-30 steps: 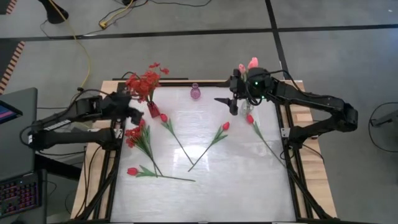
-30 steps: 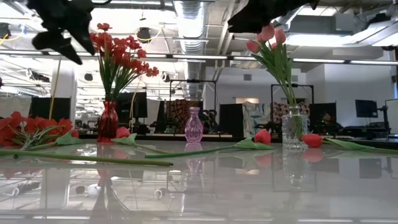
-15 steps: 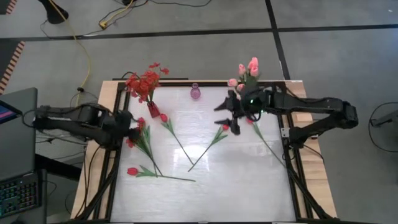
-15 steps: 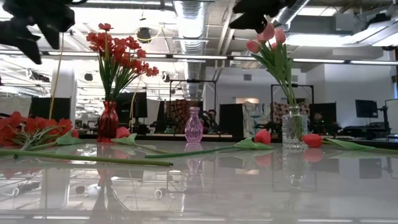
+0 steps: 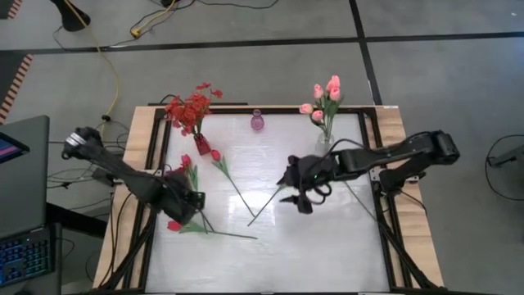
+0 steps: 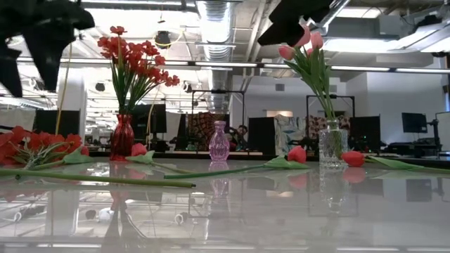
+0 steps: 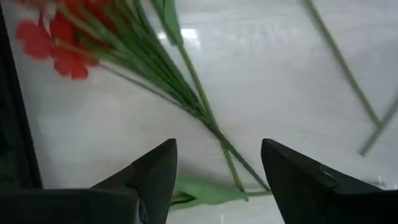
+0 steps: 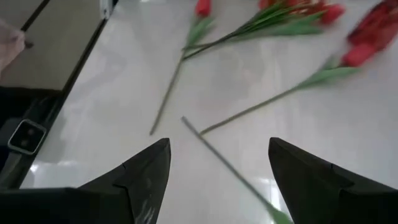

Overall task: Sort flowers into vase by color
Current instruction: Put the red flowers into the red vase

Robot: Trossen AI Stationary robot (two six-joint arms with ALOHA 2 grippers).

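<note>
Several flowers lie loose on the white counter (image 5: pixel 327 246). A spray of small red blossoms (image 5: pixel 185 166) lies near the left edge, its heads toward the back and its bundle of stems running forward and slightly rightward. A red tulip (image 5: pixel 174 225) lies closer to the front, bud at the left, stem pointing right — almost parallel to the front edge. Two more red tulips form a V in the middle: one (image 5: pixel 216 155) with its bud at the back-left, one (image 5: pixel 270 197) whose stem slopes from front-left to back-right under the right arm.

The left gripper (image 5: pixel 190 205) hovers over the spray's stems, fingers (image 7: pixel 155 174) spread apart with the green stems showing between them, nothing pinched. The right gripper (image 5: pixel 296 191) hangs above the middle tulip stem, fingers (image 8: pixel 149 171) wide apart and empty.

At the back, a red vase (image 5: pixel 201 143) holds upright red blossoms, a clear vase (image 5: pixel 326 141) holds pink tulips (image 5: pixel 326 94), and a small purple vase (image 5: pixel 257 122) stands between them.
</note>
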